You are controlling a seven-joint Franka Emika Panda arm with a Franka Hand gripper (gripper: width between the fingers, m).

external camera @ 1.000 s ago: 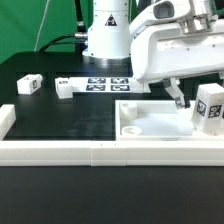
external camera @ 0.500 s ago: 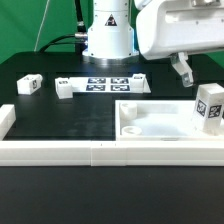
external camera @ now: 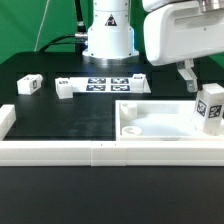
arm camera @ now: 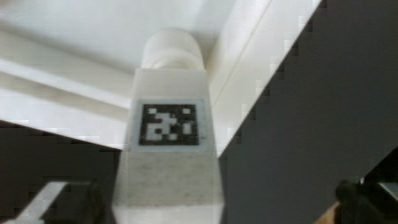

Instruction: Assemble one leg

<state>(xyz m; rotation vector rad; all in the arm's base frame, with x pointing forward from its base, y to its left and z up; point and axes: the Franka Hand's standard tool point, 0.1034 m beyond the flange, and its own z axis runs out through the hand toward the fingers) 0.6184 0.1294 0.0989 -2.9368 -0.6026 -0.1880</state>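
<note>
Gripper point(external camera: 189, 78) – white two-finger unit, hanging above the panel's point(external camera: 150, 125) end on the exterior view's right. It is raised clear of the leg and holds nothing. In the wrist view the fingers point(arm camera: 377, 196) stand wide apart at either side of the leg with a gap on each side. That picture is blurred, so the reading is likely rather than sure.

First loose peg point(external camera: 29, 84): small white block with a black-and-white tag. It lies on the black table point(external camera: 60, 118), well apart from the panel, toward the exterior view's left.

Second loose peg point(external camera: 64, 88): same kind, lying on the table between the first loose peg and the panel, just beside the marker board.

Border rail point(external camera: 70, 150): long white rail running along the panel's near side and on past it toward the exterior view's left, where its end turns up.

Marker board point(external camera: 108, 84): thin, flat and white with several tags. It lies on the table behind the panel's corner on the exterior view's left.

Robot base point(external camera: 108, 30): white column behind the marker board, farther from the panel.

Panel: large flat white part with a recessed corner and a small hole showing at its end on the exterior view's left.

Leg point(external camera: 210, 108) – stubby white block standing upright at the panel's end on the exterior view's right, its tag facing the exterior camera. Whether it is seated in a corner recess cannot be told. In the wrist view it shows lengthwise, rounded tip away from the camera, tag uppermost.
</note>
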